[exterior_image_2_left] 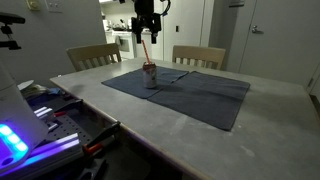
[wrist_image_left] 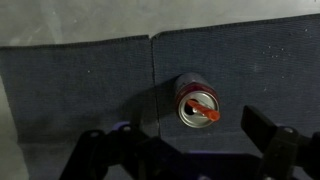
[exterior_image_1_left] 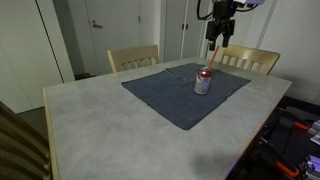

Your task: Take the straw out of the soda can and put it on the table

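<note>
The soda can [exterior_image_1_left: 202,84] stands upright on the dark blue mat [exterior_image_1_left: 165,98] in both exterior views, the can [exterior_image_2_left: 151,76] near the middle of the mat's depth. The red straw [exterior_image_1_left: 209,60] leans out of its top and also shows in an exterior view [exterior_image_2_left: 148,52]. My gripper [exterior_image_1_left: 218,38] hangs just above the straw's upper end [exterior_image_2_left: 146,30]. In the wrist view I look down on the can's shiny top [wrist_image_left: 190,113] with the straw [wrist_image_left: 204,108] sticking out of the opening. The gripper [wrist_image_left: 180,146] is open, its fingers wide apart above the can.
The grey speckled table [exterior_image_1_left: 100,125] extends well beyond the mat [exterior_image_2_left: 160,135]. Two wooden chairs [exterior_image_1_left: 133,57] [exterior_image_1_left: 250,60] stand at the far edge. A bench with tools and cables [exterior_image_2_left: 50,110] lies beside the table.
</note>
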`<state>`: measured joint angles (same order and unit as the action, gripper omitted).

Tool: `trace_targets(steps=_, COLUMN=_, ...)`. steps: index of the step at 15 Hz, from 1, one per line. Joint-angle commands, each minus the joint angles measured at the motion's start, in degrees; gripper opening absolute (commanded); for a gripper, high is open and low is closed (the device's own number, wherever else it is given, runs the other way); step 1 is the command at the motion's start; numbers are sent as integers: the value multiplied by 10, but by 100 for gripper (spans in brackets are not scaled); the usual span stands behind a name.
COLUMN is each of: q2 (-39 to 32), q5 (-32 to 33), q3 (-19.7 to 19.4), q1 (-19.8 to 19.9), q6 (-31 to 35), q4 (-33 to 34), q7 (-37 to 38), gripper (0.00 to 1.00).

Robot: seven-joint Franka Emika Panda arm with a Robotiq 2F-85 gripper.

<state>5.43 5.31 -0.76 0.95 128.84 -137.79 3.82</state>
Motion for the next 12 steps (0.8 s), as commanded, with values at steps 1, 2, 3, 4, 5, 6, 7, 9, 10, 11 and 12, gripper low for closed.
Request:
trace_targets(steps=1, q2=0, q5=-32, q3=-7, q1=1, q6=39, q4=-14, q7=-56, gripper=76)
trace_targets(steps=2, q2=1, q5=-44, q3=-9, q1=0, q6=41, q4=-15, q7=-70, gripper=71)
trace_targets(steps=3, q2=2, q5=-55, q3=-10, q1=-1, q6=40, q4=-16, q7=-82, gripper=67)
trace_targets(steps=4, q2=4, q5=-66, q3=-10, q1=-1, q6=38, q4=-20, q7=-93, gripper=65)
trace_targets(steps=5, q2=6, q5=-78, q3=-11, q1=-1, q6=34, q4=-22, q7=-103, gripper=65)
trace_targets(steps=6, q2=8, q5=-87, q3=-11, q1=-1, q6=33, q4=-24, q7=-112, gripper=68)
trace_targets(steps=7, q2=8, q5=-93, q3=-11, q1=-2, q6=33, q4=-26, q7=-118, gripper=68)
trace_targets(steps=9, q2=7, q5=-104, q3=-10, q1=-2, q6=31, q4=-29, q7=-130, gripper=63)
trace_targets(steps=10, q2=7, q5=-106, q3=-10, q1=-2, q6=31, q4=-31, q7=-133, gripper=60)
trace_targets(steps=11, q2=8, q5=-107, q3=-10, q1=-2, q6=31, q4=-33, q7=-136, gripper=56)
trace_targets(steps=12, q2=8, q5=-106, q3=-10, q1=-2, q6=32, q4=-34, q7=-136, gripper=47)
